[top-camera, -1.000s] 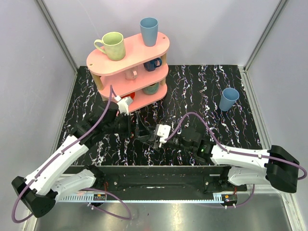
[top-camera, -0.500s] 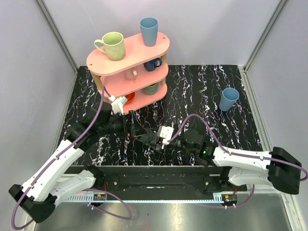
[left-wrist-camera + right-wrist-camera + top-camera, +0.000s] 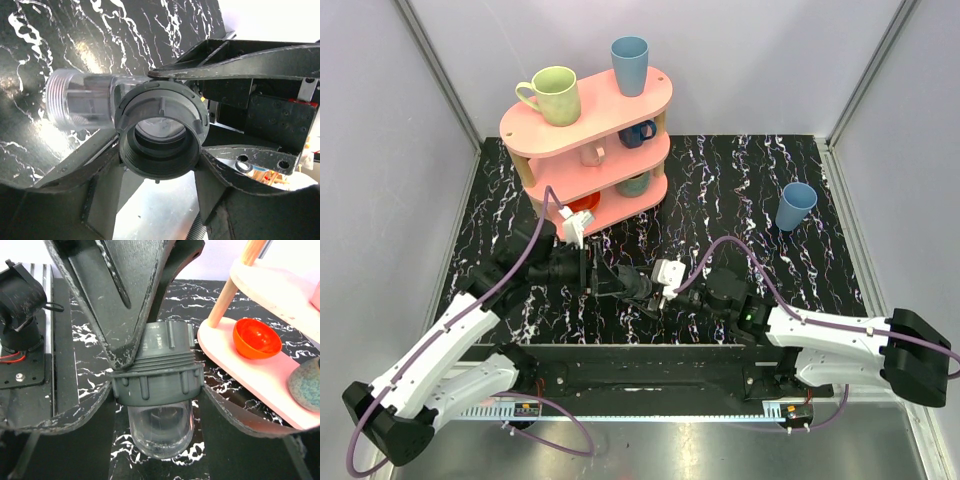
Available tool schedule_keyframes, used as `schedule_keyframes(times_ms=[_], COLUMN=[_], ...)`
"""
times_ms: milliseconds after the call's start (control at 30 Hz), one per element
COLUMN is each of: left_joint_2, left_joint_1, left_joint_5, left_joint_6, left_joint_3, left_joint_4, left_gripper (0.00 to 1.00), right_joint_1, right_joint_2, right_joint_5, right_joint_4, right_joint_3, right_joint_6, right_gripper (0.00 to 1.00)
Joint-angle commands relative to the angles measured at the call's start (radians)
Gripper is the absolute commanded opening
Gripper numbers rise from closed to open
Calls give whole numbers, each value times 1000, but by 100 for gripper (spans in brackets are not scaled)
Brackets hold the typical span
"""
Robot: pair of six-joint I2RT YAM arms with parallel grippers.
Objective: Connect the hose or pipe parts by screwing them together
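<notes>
Above the marbled table (image 3: 740,190), the right gripper (image 3: 157,390) clamps the grey collar (image 3: 165,100) by its ribbed flange; the fingers of the left gripper (image 3: 160,155) flank its threaded mouth, grip undeterminable. Only the left wrist view shows the collar's internal thread and the clear body (image 3: 82,102) branching sideways; the right shows a rounded clear end.

Pink shelf (image 3: 600,112), green mug (image 3: 556,95), blue cup (image 3: 795,206), orange bowl (image 3: 257,338)

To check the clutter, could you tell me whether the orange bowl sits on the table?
No, the bowl rests on the pink shelf.
</notes>
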State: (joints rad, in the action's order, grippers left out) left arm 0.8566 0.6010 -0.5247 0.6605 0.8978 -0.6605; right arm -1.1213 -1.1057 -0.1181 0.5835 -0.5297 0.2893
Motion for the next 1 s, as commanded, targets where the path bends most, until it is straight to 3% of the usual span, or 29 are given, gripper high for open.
schedule_keyframes(times_ms=[0,100,267,400,633,733,767,800,833,933,967], left_joint_2=[-34,-85,-227,-313,-334,-317,-312,-303,-301,-324,-339], left_joint_1=[-4,-4,-4,-4,-4,-4,-4,-4,-4,-4,-3], left_joint_5=[-136,-216,-285,-308,-380,-405,-402,-349,-301,-140,-98], left_joint_6=[-65,-81,-154,-332,-574,-640,-651,-647,-638,-639,-577], left_joint_3=[-31,-114,-238,-263,-234,-223,-211,-198,-183,-132,-132], left_joint_4=[131,283,564,585,524,496,486,442,415,317,315], left_gripper=[37,16,1,0,2,10,18,79,93,96,97], right_joint_1=[-8,-8,-8,-6,-5,-5,-5,-5,-5,-5,-5], right_joint_2=[53,73,96,132,121,101,93,93,96,115,127], right_joint_5=[-20,-26,-150,-279,-420,-428,-427,-410,-394,-330,-303], right_joint_4=[73,36,-134,-208,-318,-320,-320,-320,-320,-335,-350], right_joint_3=[-30,-53,-131,-157,-228,-233,-231,-228,-227,-214,-198], right_joint_6=[-47,-91,-150,-176,-214,-219,-217,-214,-210,-167,-144], right_gripper=[0,0,0,0,0,0,0,0,0,0,0])
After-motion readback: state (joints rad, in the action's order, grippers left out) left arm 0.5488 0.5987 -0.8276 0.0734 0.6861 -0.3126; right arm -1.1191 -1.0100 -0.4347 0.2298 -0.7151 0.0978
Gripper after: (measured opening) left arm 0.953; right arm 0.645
